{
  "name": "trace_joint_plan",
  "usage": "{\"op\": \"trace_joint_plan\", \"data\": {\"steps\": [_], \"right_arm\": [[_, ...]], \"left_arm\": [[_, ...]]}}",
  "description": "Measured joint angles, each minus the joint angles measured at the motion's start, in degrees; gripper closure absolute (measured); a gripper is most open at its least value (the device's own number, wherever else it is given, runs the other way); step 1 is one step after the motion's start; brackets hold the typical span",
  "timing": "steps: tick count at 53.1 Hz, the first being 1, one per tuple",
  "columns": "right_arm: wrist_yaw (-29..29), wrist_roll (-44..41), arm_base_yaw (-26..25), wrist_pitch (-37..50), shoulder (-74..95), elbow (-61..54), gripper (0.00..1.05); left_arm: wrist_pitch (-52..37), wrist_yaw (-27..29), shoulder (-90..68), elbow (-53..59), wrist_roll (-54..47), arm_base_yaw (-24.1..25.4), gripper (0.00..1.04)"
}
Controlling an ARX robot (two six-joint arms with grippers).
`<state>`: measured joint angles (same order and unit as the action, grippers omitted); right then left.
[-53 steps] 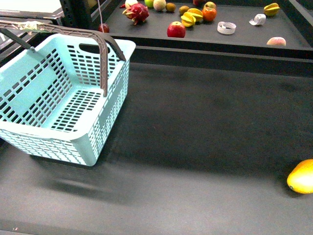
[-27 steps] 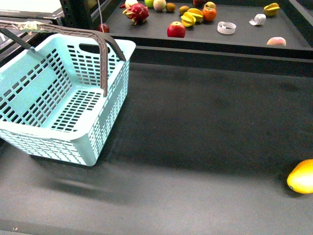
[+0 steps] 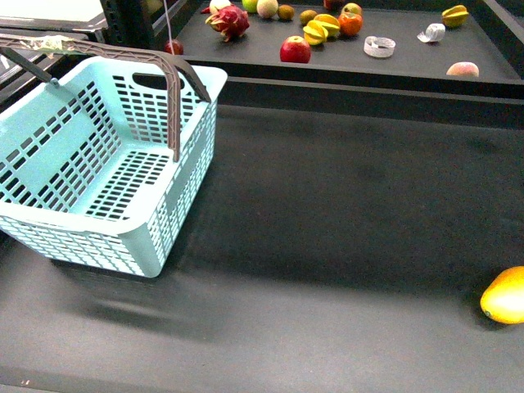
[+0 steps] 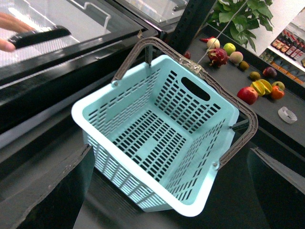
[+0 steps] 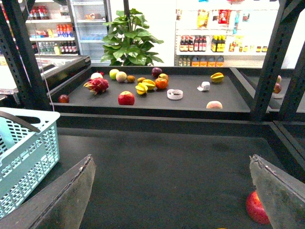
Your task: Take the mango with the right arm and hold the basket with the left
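pale blue slotted basket point(image 3: 106, 237), yellow-orange mango point(image 3: 505, 296).

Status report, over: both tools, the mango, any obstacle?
Left tool open, facing the basket, not holding it. Right tool open, empty. Mango on the dark surface, far right, untouched. No obstacle seen near it.

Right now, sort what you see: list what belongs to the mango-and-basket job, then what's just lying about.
Job:
mango, near right
light blue basket, empty, left

Lying about, on the far shelf:
red apple
dragon fruit
cut star fruit
white ring
peach
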<state>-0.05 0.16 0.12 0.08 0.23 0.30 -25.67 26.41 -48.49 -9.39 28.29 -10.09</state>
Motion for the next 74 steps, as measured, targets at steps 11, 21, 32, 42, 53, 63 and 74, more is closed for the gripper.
{"op": "trace_joint_plan", "data": {"steps": [11, 21, 32, 42, 53, 63, 74], "right_arm": [[0.0, 0.0, 0.0, 0.0, 0.0, 0.0, 0.08], [0.0, 0.0, 0.0, 0.0, 0.0, 0.0, 0.08], [0.0, 0.0, 0.0, 0.0, 0.0, 0.0, 0.08], [0.0, 0.0, 0.0, 0.0, 0.0, 0.0, 0.08], [0.0, 0.0, 0.0, 0.0, 0.0, 0.0, 0.08], [0.0, 0.0, 0.0, 0.0, 0.0, 0.0, 0.08], [0.0, 0.0, 0.0, 0.0, 0.0, 0.0, 0.08]], "left_arm": [[-10.3, -7.1, -25.2, -10.4, 9.9, 3.3, 0.06], [-12.8, -11.5, -42.9, -22.1, 18.2, 4.5, 0.06], [-11.7, -13.5, -54.7, -34.4, 23.3, 4.3, 0.06], [-10.2, -14.5, -64.5, -44.9, 26.9, 4.1, 0.06], [-8.3, -14.9, -71.6, -54.1, 28.3, 5.5, 0.06], [-6.0, -15.5, -76.1, -61.2, 28.8, 7.6, 0.06], [-4.1, -16.3, -80.9, -68.6, 29.1, 8.0, 0.06]]}}
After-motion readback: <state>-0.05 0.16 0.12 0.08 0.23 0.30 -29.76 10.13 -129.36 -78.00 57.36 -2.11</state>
